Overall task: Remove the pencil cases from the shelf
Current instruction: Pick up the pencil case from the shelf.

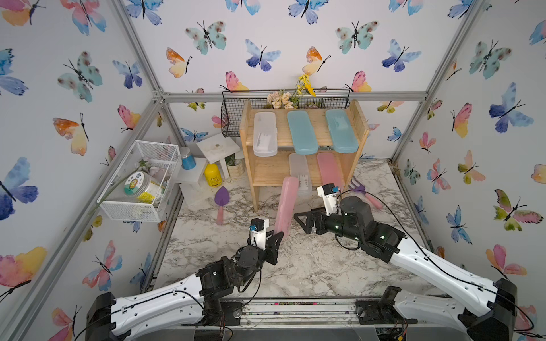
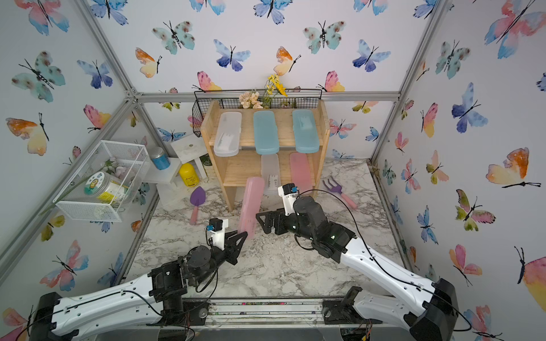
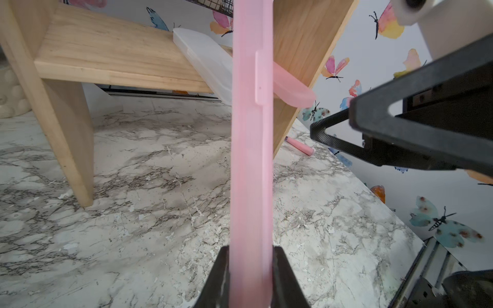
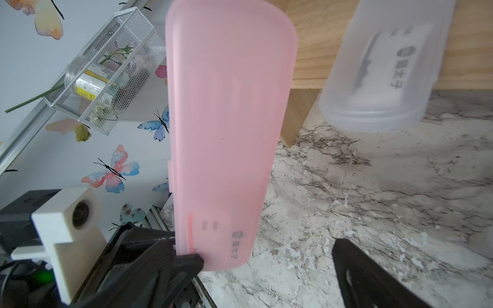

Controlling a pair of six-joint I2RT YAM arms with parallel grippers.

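A pink pencil case point(image 1: 286, 203) point(image 2: 251, 203) stands on edge in the air in front of the shelf point(image 1: 362, 118) point(image 2: 206, 124). My left gripper point(image 1: 277, 234) point(image 3: 250, 249) is shut on its lower end. My right gripper point(image 1: 298, 218) point(image 4: 266, 253) is open right beside that case point(image 4: 226, 120), with its jaws wide apart. The top tier holds a clear-white case point(image 1: 265, 133) and two teal cases point(image 1: 302, 131) point(image 1: 341, 130). On the lower tier lie a clear case point(image 1: 299, 171) point(image 4: 381, 66) and a pink case point(image 1: 329, 169), both overhanging the front edge.
A black wire basket point(image 1: 233, 115) with flowers hangs behind the shelf. A white wire basket point(image 1: 141, 180) holds a jar at the left wall. A yellow bottle point(image 1: 212, 175), a white stool point(image 1: 217, 147), a purple trowel point(image 1: 221, 200) and a purple rake point(image 1: 359, 189) lie round the shelf.
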